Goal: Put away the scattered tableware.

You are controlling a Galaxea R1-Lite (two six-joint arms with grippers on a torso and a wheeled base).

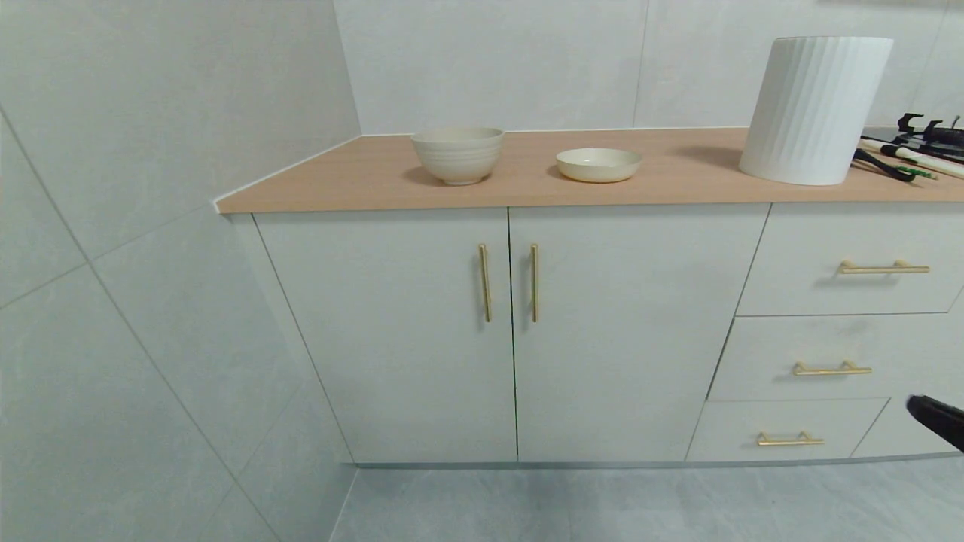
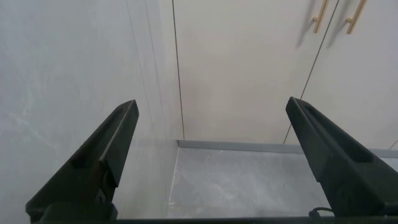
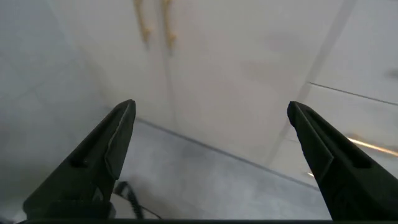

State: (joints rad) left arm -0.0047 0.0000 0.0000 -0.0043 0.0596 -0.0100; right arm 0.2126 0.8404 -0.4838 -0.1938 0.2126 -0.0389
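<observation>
Left gripper (image 2: 211,106) and right gripper (image 3: 210,107) both spread wide, empty, low; raise to countertop (image 1: 339,181); grab ribbed bowl (image 1: 458,154) by rim first; shallow dish (image 1: 599,164) next.

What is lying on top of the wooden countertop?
On the countertop stand a ribbed bowl, a shallow dish and a tall white ribbed container, with utensils beside it. The bowl's inside is hidden by its wall; the dish looks empty.
</observation>
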